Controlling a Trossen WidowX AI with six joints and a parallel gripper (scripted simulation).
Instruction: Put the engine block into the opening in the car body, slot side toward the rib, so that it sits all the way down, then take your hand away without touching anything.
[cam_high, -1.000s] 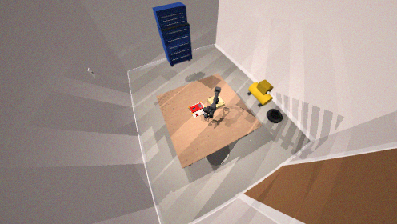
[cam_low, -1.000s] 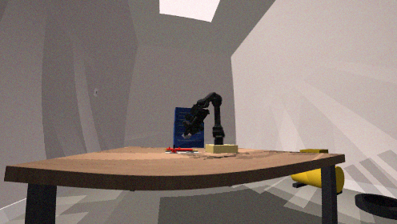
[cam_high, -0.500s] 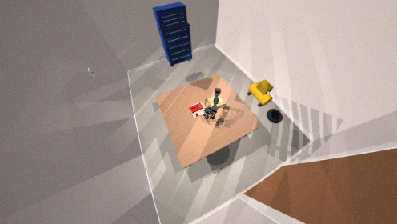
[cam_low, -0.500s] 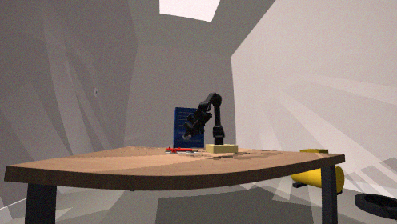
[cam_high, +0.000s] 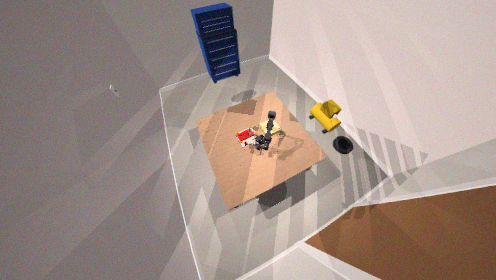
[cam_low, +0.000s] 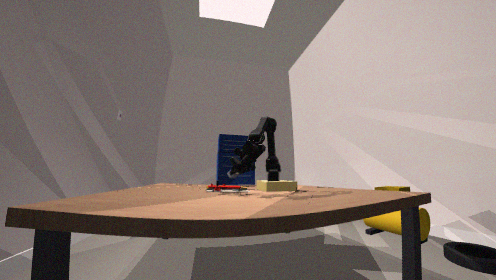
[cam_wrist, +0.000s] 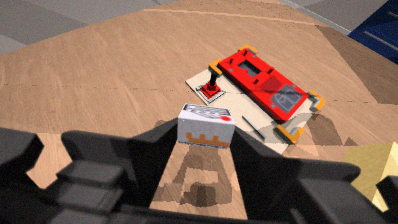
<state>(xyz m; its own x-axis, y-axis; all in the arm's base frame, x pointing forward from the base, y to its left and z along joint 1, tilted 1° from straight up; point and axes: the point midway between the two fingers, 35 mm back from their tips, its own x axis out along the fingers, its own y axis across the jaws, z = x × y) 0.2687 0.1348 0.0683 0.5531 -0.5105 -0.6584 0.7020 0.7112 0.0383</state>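
My gripper (cam_wrist: 204, 123) (cam_low: 231, 174) is shut on the engine block (cam_wrist: 206, 125), a light grey block with a striped top, a red dot and an orange-brown comb-like mark on its side. The block is held above the table. The red car body (cam_wrist: 262, 84) (cam_high: 245, 134) lies beyond it in the wrist view, up and to the right, with its dark rectangular opening (cam_wrist: 248, 69) near the far end. The block is outside the car body and apart from it. The rib and the slot side cannot be told for sure.
A cream board (cam_wrist: 235, 111) lies under the car body, with orange corner brackets around the body. A red-based black knob (cam_wrist: 211, 89) stands on the board beside the body. A pale yellow block (cam_wrist: 372, 167) (cam_low: 276, 186) lies at the arm's base.
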